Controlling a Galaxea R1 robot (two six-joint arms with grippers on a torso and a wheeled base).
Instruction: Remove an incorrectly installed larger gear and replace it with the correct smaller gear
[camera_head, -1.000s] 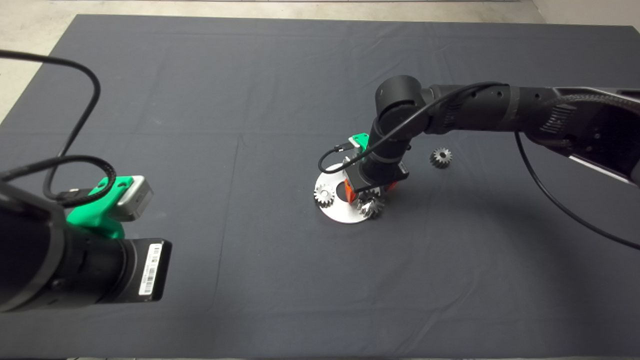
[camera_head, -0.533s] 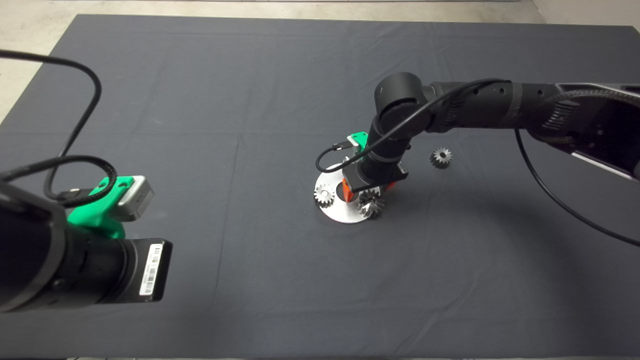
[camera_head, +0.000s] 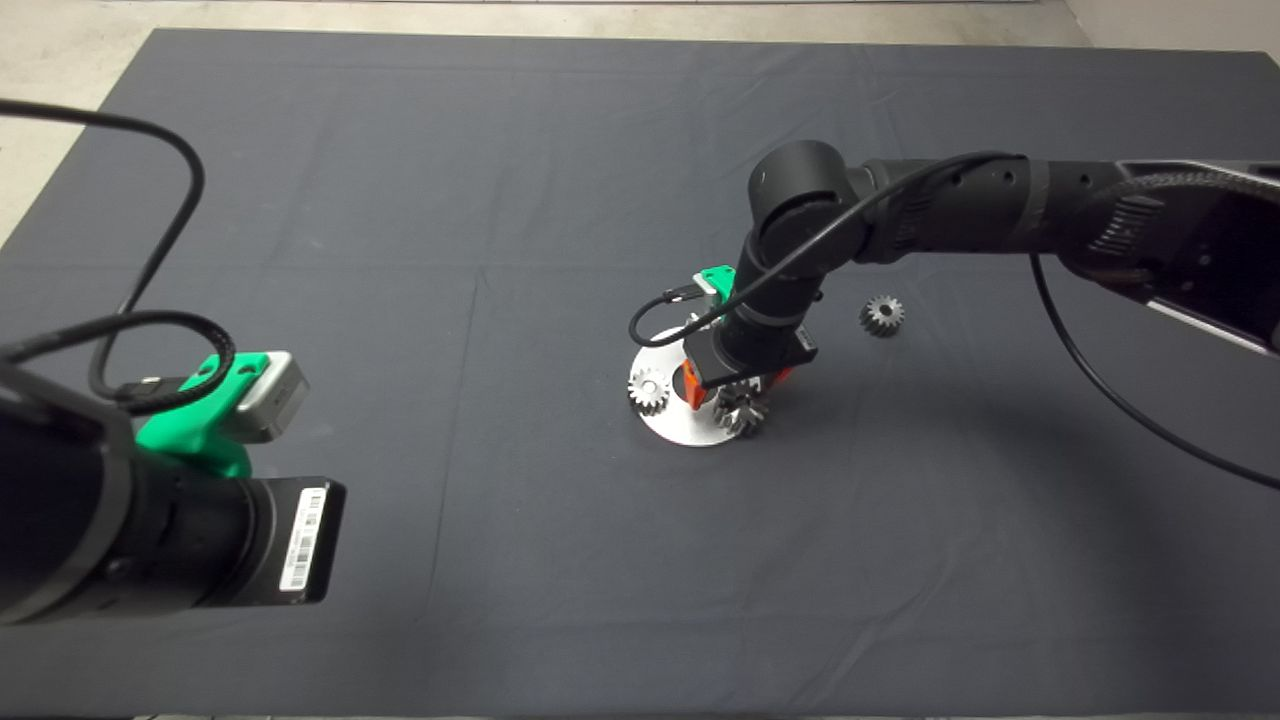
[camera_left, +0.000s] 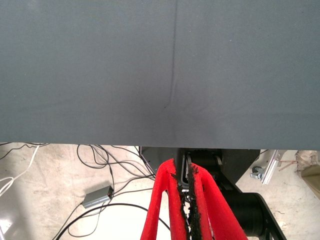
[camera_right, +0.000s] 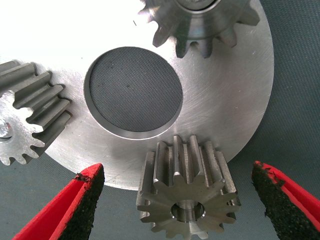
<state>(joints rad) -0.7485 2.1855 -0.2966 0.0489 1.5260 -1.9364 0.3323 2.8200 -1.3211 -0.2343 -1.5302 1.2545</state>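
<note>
A round silver plate (camera_head: 680, 425) with a central hole (camera_right: 132, 90) lies mid-mat. The larger gear (camera_head: 742, 411), dark and flared, sits at the plate's near right edge. In the right wrist view the larger gear (camera_right: 187, 192) stands between my right gripper's (camera_right: 176, 175) open fingers (camera_right: 75, 205), which straddle it without touching. In the head view the right gripper (camera_head: 735, 388) hangs just over the plate. The smaller gear (camera_head: 881, 315) lies alone on the mat to the right of the plate. My left gripper (camera_left: 186, 175) is shut and empty, parked at the lower left.
Two shinier silvery gears sit on the plate: one at its left edge (camera_head: 648, 390), also in the right wrist view (camera_right: 25, 110), and another (camera_right: 200, 20) hidden under the arm in the head view. The left arm (camera_head: 150, 520) fills the lower left corner. Cables lie on the floor (camera_left: 100, 165).
The right arm has shifted very slightly while its gripper stays over the plate. The gears and the left arm have not moved.
</note>
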